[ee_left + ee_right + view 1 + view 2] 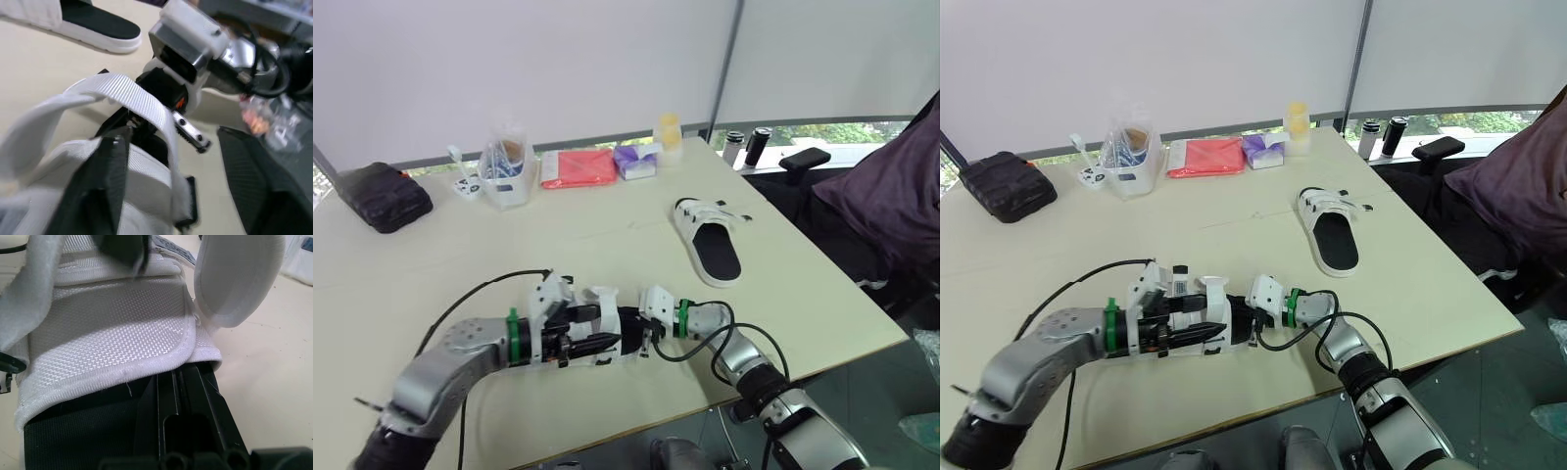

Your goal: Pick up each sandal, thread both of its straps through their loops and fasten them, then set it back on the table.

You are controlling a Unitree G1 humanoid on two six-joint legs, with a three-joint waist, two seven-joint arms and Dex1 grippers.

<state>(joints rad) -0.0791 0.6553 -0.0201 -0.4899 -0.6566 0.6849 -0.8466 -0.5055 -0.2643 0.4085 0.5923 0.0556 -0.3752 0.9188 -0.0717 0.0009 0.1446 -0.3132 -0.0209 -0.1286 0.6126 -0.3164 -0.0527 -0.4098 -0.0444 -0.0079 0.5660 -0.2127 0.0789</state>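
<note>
**Inspector A:** Where are the sandals?

**Inspector B:** The near sandal sits at the table's near edge, between the two grippers. It is white with a black footbed. The far sandal lies flat on the table to the robot's right, well apart from both arms.

**Inspector A:** How does the left gripper stand?

**Inspector B:** Its fingers are spread. One finger is tucked under a white webbing strap, which arches loose over it. The other finger stands apart and touches nothing.

**Inspector A:** And the right gripper?

**Inspector B:** It is pushed in under the sandal's woven upper from the opposite side. The upper covers it, so whether it grips cannot be told.

**Inspector A:** Anything else to note?

**Inspector B:** A black pouch, a clear bag, a red packet and a purple pack lie along the far edge.
</note>
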